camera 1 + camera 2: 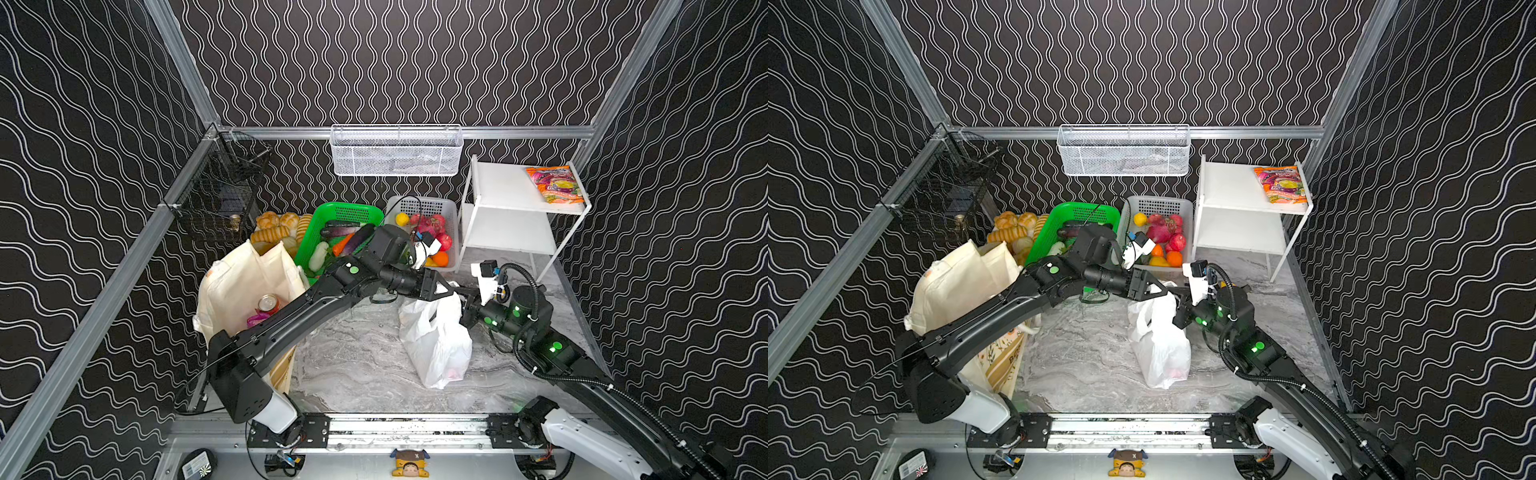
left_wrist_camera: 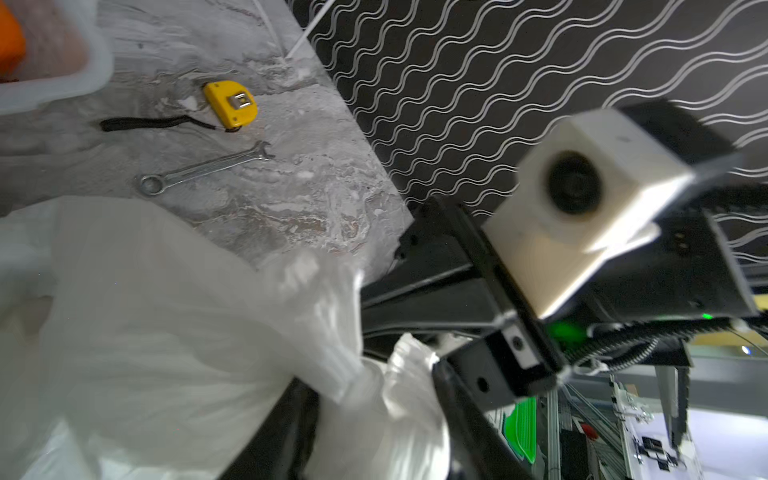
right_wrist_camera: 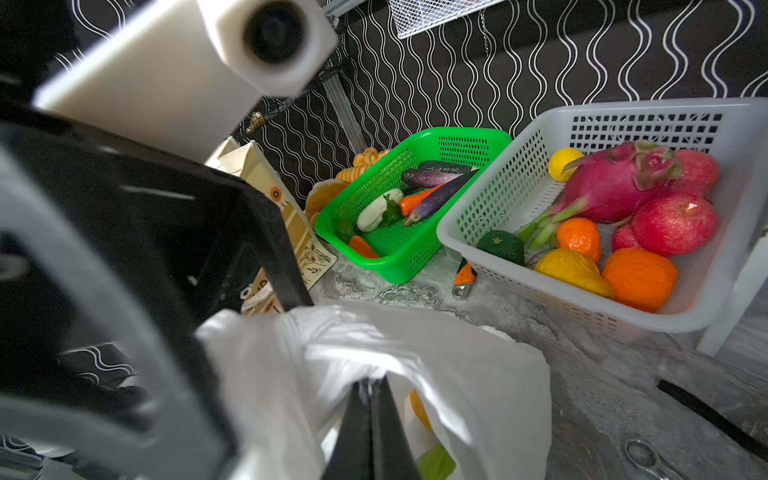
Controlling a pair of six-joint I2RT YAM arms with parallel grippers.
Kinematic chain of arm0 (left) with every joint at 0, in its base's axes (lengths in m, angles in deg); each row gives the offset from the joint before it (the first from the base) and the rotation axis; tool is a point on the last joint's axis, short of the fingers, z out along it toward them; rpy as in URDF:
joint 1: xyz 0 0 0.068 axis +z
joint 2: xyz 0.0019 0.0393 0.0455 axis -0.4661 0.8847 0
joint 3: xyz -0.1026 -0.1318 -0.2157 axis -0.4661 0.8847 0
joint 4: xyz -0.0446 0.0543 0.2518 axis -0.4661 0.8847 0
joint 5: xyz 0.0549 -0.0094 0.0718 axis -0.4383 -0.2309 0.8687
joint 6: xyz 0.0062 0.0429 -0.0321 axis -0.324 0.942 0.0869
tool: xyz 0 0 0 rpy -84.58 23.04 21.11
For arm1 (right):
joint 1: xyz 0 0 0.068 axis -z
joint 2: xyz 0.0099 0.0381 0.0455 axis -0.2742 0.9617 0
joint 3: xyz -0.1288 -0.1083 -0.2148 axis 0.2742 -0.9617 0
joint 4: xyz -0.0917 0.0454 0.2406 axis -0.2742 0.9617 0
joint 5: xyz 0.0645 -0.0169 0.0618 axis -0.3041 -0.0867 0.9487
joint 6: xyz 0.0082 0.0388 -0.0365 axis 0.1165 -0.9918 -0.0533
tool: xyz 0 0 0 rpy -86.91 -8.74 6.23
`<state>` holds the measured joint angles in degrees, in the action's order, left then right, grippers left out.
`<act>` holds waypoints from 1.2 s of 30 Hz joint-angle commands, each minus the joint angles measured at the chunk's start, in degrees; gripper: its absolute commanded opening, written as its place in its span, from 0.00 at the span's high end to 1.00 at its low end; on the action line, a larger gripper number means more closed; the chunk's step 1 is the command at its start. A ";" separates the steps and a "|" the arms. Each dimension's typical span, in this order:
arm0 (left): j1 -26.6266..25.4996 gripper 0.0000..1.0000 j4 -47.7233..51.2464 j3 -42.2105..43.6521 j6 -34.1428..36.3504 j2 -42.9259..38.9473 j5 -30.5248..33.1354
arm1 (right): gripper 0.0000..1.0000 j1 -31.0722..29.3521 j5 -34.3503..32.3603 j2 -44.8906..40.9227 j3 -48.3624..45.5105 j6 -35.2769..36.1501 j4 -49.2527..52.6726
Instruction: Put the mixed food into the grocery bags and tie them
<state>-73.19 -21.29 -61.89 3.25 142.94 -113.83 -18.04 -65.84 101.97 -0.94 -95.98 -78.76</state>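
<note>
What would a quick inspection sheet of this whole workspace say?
Surface: grey marbled tabletop.
Job's things: cream tote holding a red can; white plastic bag standing mid-table.
Clutter: tape measure, wrench, green basket, white basket, bread rolls.
Tools: right tool shut on the bag's top; left tool beside it, grip unclear.
Cables: black ribbed hose looping near the right tool.
Surroundings: wavy-patterned walls, white shelf with a snack packet, hanging mesh basket.
</note>
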 commanded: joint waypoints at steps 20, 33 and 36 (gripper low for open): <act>8.14 1.00 -17.37 12.28 3.57 -1.70 -23.82 | 0.87 0.12 -0.89 -11.64 0.12 -0.02 12.28; 8.40 1.00 -26.97 15.07 -1.60 -1.76 -32.57 | 0.93 0.20 2.68 -1.34 6.58 0.00 15.80; 8.49 1.00 -26.90 15.25 -0.85 -1.70 -33.53 | 0.80 2.51 2.03 -1.06 7.13 1.80 16.96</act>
<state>-64.84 -44.53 -46.85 3.03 141.35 -143.77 -16.88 -61.45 100.70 5.55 -96.42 -64.05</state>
